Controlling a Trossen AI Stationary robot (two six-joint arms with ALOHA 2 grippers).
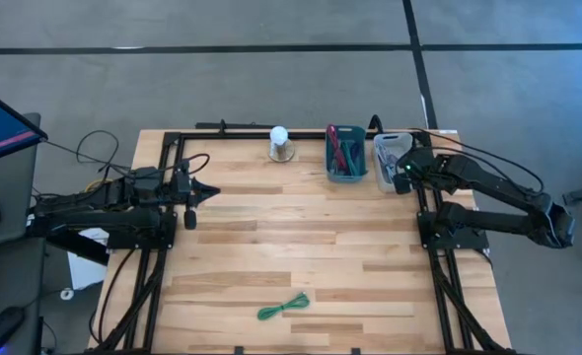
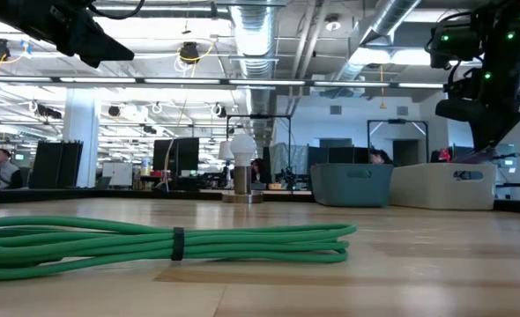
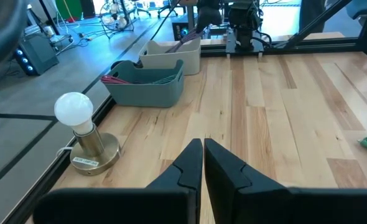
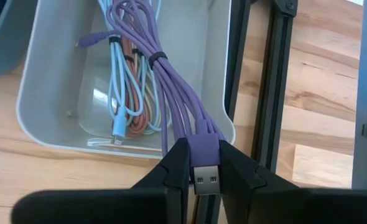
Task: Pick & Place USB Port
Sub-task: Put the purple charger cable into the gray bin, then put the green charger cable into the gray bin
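Note:
A purple USB cable bundle point(image 4: 165, 74), tied with a black band, lies in the white bin point(image 4: 46, 106) on top of a light-blue and an orange cable. My right gripper point(image 4: 203, 163) point(image 1: 401, 178) hangs over the bin's near rim, shut on the cable's plug end. A green coiled cable point(image 1: 283, 307) point(image 2: 172, 242) lies near the table's near edge. My left gripper point(image 3: 203, 148) point(image 1: 198, 192) waits shut above the table's left side, touching nothing. My right gripper pinches the purple cable's USB plug housing point(image 4: 203, 151) between its two fingers, slanting down from above, and the metal plug point(image 4: 206, 178) points back between them. From the hold the bundle runs over the bin's rim, and its far part point(image 4: 124, 25) rests inside the bin.
A teal bin point(image 1: 346, 153) point(image 3: 149, 81) holding red and other cables stands left of the white bin at the far edge. A lamp with a round white bulb point(image 1: 281, 142) point(image 3: 87, 134) stands farther left. Black frame rails point(image 4: 274, 81) run along the table's right side.

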